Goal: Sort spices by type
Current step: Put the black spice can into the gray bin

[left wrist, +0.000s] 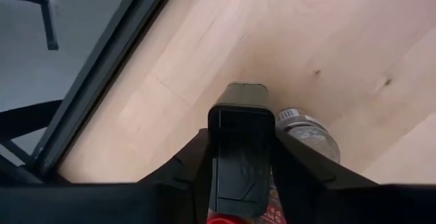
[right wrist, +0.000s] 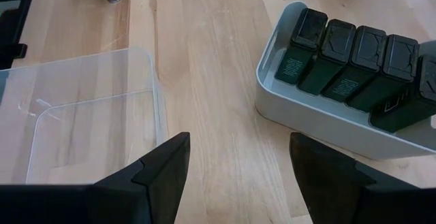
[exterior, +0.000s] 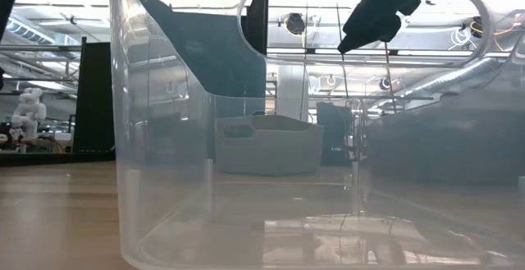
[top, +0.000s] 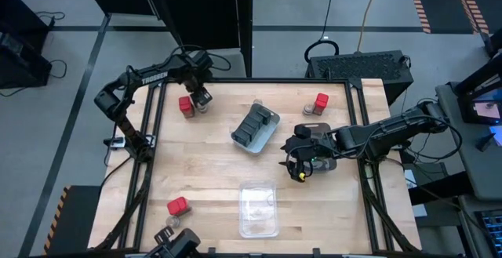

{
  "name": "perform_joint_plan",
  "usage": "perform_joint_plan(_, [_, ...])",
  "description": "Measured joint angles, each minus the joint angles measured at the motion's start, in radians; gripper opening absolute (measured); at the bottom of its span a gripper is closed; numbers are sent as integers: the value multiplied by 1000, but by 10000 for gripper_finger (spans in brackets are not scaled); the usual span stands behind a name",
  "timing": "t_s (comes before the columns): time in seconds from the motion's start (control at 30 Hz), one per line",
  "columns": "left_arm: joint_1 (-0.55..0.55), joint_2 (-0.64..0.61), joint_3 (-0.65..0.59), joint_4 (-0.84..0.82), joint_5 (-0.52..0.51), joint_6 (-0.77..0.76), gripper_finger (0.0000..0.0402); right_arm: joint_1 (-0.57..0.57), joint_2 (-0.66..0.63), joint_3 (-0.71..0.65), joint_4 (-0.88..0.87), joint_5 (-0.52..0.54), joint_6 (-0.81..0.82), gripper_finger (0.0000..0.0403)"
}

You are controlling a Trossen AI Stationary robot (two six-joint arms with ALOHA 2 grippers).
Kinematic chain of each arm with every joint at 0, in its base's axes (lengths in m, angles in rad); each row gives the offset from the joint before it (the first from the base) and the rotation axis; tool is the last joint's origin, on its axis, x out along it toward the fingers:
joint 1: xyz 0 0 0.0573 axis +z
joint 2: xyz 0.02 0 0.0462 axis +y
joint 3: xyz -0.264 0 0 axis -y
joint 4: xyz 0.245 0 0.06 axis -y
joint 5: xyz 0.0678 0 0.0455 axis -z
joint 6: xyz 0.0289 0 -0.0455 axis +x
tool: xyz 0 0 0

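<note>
At the far left corner of the pale wooden tabletop (top: 220,172), the left gripper (top: 201,95) is down over a small red block spice container (top: 186,107) and a small round glass jar (left wrist: 310,132) that stand touching or nearly so. In the left wrist view, a dark block held between the fingers covers most of what lies below it; a sliver of red label shows at its base and the jar sits just beside it. The fingers look partly drawn in, and they grasp the dark block.

That closeness is the main risk. A finger coming in between the two could push the jar aside or tip it, or the grip could catch both and drop one on lifting.

The right gripper (right wrist: 238,176) hovers with fingers spread wide and holding nothing, between the clear rectangular plastic tray (right wrist: 82,108) and the pale grey tray (right wrist: 327,125) that holds a row of dark blocks (right wrist: 354,64). It is well apart from the left arm, so a collision seems unlikely for now.

Another red block (top: 177,205) waits near the front left with a jar beside it, and a third (top: 321,101) at the far right.
</note>
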Motion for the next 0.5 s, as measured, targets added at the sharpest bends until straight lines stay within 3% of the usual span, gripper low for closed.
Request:
perform_joint_plan(0.27, [0,2,56,-12,-9,9,126,0,0,0,0,-2,0,238])
perform_joint_plan(0.5, [-6,2,192,-151,-1,12,126,0,0,0,-2,-2,0,238])
